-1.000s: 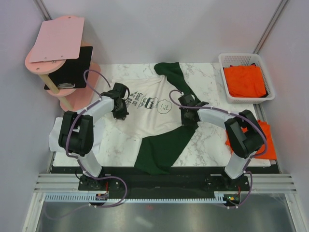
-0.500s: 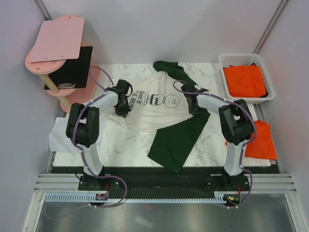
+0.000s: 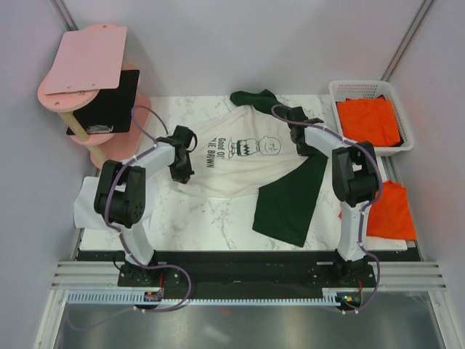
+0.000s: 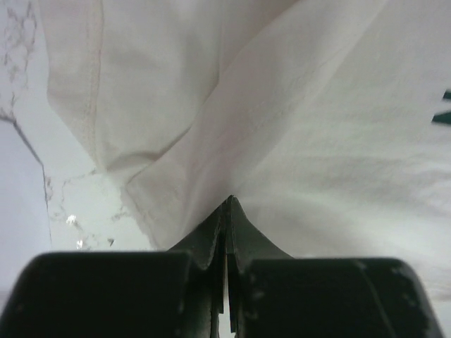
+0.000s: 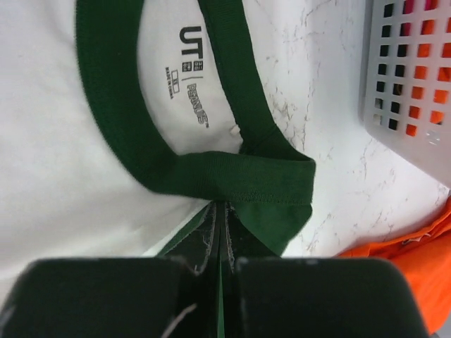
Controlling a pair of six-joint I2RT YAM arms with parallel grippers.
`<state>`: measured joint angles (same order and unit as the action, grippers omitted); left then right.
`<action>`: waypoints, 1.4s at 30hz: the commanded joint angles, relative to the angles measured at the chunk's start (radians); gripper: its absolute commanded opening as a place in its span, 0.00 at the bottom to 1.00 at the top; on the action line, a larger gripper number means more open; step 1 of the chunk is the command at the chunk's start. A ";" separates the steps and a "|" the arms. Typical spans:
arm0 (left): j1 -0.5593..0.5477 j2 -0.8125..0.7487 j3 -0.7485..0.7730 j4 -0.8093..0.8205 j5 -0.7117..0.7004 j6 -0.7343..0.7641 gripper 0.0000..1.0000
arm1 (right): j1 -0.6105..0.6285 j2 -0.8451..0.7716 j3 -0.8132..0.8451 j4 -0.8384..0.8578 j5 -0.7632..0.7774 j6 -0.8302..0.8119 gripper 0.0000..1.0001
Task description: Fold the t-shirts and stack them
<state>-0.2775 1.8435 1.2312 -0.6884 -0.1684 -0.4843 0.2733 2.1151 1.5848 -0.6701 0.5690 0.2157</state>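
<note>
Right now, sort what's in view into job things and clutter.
Job: cream shirt, left gripper, right gripper (both pinching it), orange pile, loose orange shirt.
Clutter: basket, pink stand, black board, white sheet.

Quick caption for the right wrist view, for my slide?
Right gripper shut on the green collar of the cream t-shirt, white basket at right.

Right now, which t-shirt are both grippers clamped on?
The cream-white, green-sleeved t-shirt; the orange t-shirts lie untouched in the basket and beside the right arm.
</note>
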 commanded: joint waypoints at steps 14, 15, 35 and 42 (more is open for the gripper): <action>0.001 -0.277 -0.161 0.003 -0.117 -0.082 0.02 | 0.211 -0.466 -0.451 0.064 -0.400 0.085 0.00; 0.001 -0.274 -0.157 0.006 -0.124 -0.083 0.02 | 0.224 -0.466 -0.471 0.066 -0.405 0.106 0.00; 0.130 -0.210 -0.087 0.026 -0.016 -0.046 0.81 | 0.233 -0.285 -0.503 -0.109 -0.238 0.140 0.00; 0.129 -0.234 -0.078 0.064 0.059 -0.013 0.81 | 0.230 -0.222 -0.473 -0.173 -0.086 0.155 0.00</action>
<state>-0.1505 1.6520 1.1137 -0.6704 -0.1699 -0.5266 0.5140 1.8133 1.1240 -0.7864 0.3458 0.3454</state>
